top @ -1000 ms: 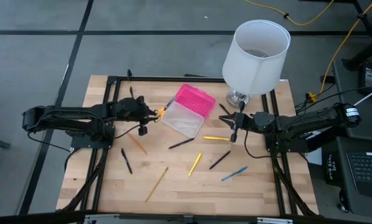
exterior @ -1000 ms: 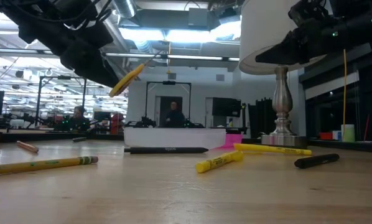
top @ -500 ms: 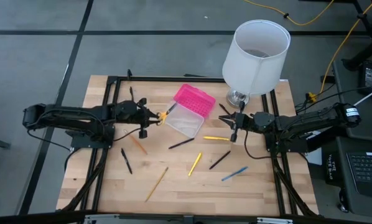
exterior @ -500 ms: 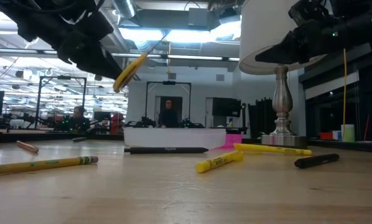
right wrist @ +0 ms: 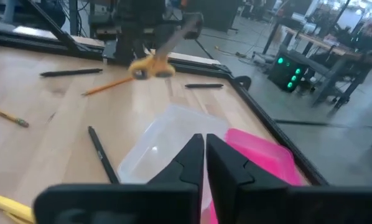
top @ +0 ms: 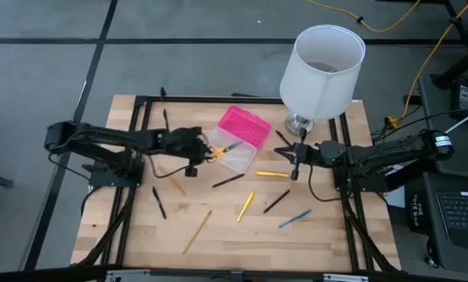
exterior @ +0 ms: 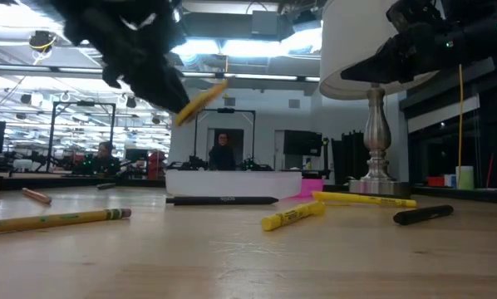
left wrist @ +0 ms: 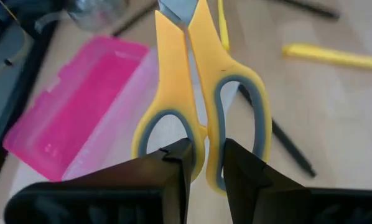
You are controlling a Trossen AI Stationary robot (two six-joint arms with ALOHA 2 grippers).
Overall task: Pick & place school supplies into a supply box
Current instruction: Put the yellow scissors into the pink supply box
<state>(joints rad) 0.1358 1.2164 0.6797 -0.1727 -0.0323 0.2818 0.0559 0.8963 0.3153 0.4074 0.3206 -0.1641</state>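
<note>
Left gripper (top: 200,150): closed on the yellow-handled scissors (top: 221,150), held in the air over the clear half of the supply box (top: 235,139), blades pointing toward the pink half; in the left wrist view the fingers (left wrist: 181,163) pinch the inner sides of both handle loops (left wrist: 198,106).
Right gripper (top: 295,157): fingers nearly together, holding nothing, raised just beside the supply box on its lamp side.
Supply box: open on the bench (top: 218,227), next to the white lamp (top: 322,70).
Loose supplies on the bench near the box: black pen (top: 228,181), yellow marker (top: 245,206), yellow pen (top: 271,174), second black pen (top: 277,201), blue pen (top: 295,218), pencil (top: 196,231), black pen (top: 159,202) on the left arm's side.
</note>
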